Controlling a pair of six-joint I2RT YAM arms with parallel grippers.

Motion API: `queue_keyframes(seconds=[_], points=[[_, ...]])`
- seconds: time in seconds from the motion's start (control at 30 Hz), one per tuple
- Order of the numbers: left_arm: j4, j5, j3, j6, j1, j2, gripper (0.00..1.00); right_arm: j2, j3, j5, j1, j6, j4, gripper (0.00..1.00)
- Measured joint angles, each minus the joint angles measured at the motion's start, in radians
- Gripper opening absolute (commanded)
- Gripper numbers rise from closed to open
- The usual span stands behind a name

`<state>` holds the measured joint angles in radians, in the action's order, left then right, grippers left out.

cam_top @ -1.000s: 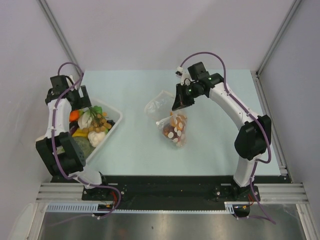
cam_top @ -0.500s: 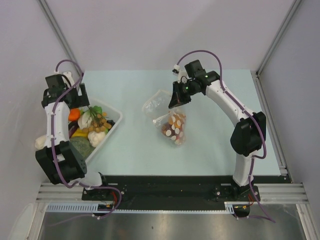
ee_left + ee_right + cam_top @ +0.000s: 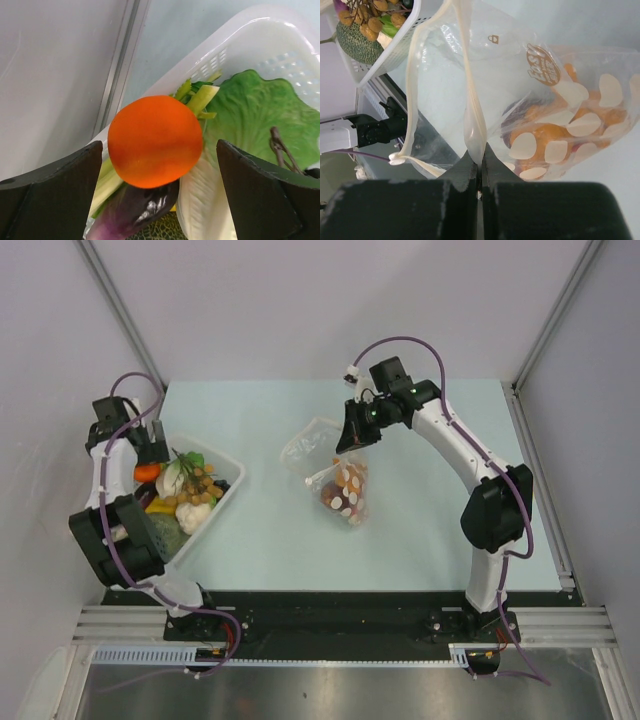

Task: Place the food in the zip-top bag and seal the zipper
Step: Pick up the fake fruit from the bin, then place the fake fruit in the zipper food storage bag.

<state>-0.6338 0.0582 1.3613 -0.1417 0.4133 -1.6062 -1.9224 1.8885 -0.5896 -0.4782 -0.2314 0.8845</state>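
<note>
The clear dotted zip-top bag (image 3: 338,480) lies mid-table with orange and dark purple food (image 3: 555,135) inside. My right gripper (image 3: 352,438) is shut on its whitish zipper strip (image 3: 471,107) and holds the mouth up and open. My left gripper (image 3: 148,447) is open above the far left corner of the white tray (image 3: 228,468). In the left wrist view an orange toy fruit (image 3: 155,140) sits between my open fingers (image 3: 55,195), on a dark purple eggplant (image 3: 135,210).
The tray (image 3: 260,35) holds green lettuce (image 3: 250,110), a white cauliflower (image 3: 194,515), a tan bunch (image 3: 200,483) and a netted melon (image 3: 165,535). The left wall and its metal rail (image 3: 117,65) stand close beside the tray.
My left gripper has moved left and slightly down to the tray's far corner. My right gripper has lifted the bag's mouth slightly left and back; the bag shifted with it.
</note>
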Motion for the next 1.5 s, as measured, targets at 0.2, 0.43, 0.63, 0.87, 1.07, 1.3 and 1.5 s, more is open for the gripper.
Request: queue_keyframes(seconds=[0.2, 0.43, 0.63, 0.87, 1.07, 1.3, 1.5], points=[[0.05, 0.016, -0.048, -0.028, 0.002, -0.039, 0.99, 0.0, 0.005, 0.008, -0.005, 0.008, 0.0, 0.0], [0.097, -0.005, -0.055, -0.041, 0.002, -0.068, 0.63, 0.0, 0.005, 0.01, -0.005, 0.018, 0.0, 0.0], [0.082, -0.083, -0.054, -0.043, 0.002, 0.004, 0.42, 0.0, 0.005, 0.016, -0.004, 0.023, 0.0, 0.0], [0.02, -0.335, 0.055, -0.01, -0.044, 0.163, 0.47, 0.0, 0.003, 0.01, -0.003, 0.023, -0.001, 0.0], [0.109, -0.589, 0.017, 0.119, -0.375, 0.342, 0.52, 0.002, -0.027, -0.002, 0.002, 0.025, -0.005, 0.0], [0.244, -0.687, -0.069, 0.222, -0.76, 0.343, 0.55, 0.038, -0.084, -0.002, 0.018, 0.034, -0.008, 0.0], [0.273, -0.647, -0.05, 0.229, -0.877, 0.152, 0.91, 0.111, -0.146, -0.001, 0.04, 0.05, -0.008, 0.0]])
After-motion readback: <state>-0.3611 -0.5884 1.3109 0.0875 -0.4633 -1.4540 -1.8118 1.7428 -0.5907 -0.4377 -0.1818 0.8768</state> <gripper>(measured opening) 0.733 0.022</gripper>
